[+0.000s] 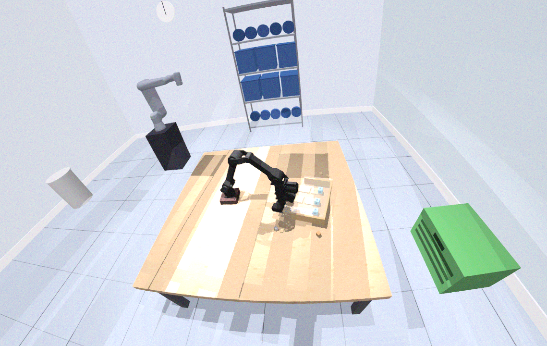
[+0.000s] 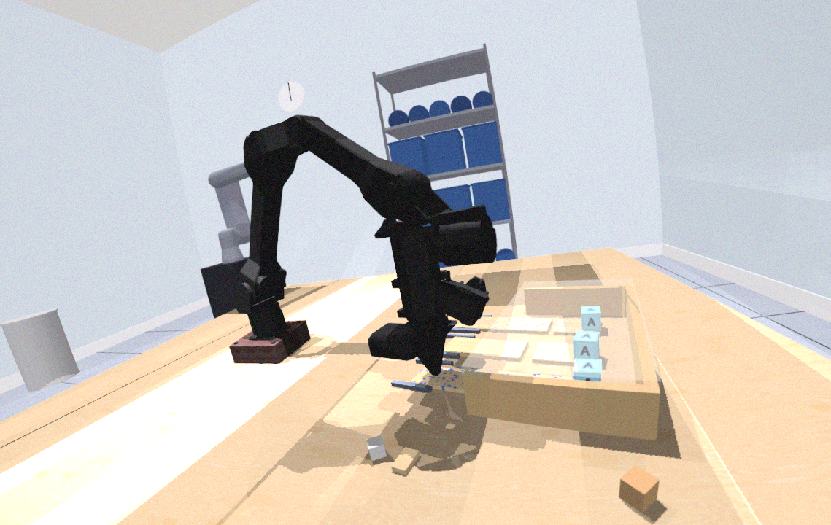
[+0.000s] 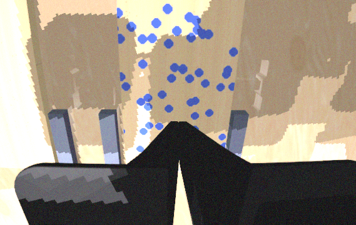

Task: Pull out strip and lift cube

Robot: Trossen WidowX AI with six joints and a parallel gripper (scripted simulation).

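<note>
My gripper (image 1: pixel 281 210) (image 2: pixel 434 372) (image 3: pixel 178 129) is shut and empty, pointing down over the near strip. This pale strip (image 3: pixel 178 54) (image 2: pixel 452 383) has blue dots and sticks out of the box's open side; whether the fingertips touch it I cannot tell. Three light-blue cubes lettered A stand inside: a far cube (image 1: pixel 320 190) (image 2: pixel 590 319), a middle cube (image 1: pixel 316 201) (image 2: pixel 586 345) and a near cube (image 1: pixel 314 212) (image 2: pixel 587 368). The middle row shows pale pieces (image 2: pixel 513 350) (image 2: pixel 551 352) with a gap between them. The near row's inner part is mostly hidden.
A clear-covered wooden box (image 1: pixel 309 218) (image 2: pixel 555 406) encloses the cubes. Blue-grey bars (image 3: pixel 110 134) (image 3: pixel 239 131) flank the dotted strip. A white cube (image 1: pixel 276 228) (image 2: pixel 376 448), a tan block (image 2: pixel 405 461) and an orange cube (image 1: pixel 318 234) (image 2: pixel 639 488) lie in front.
</note>
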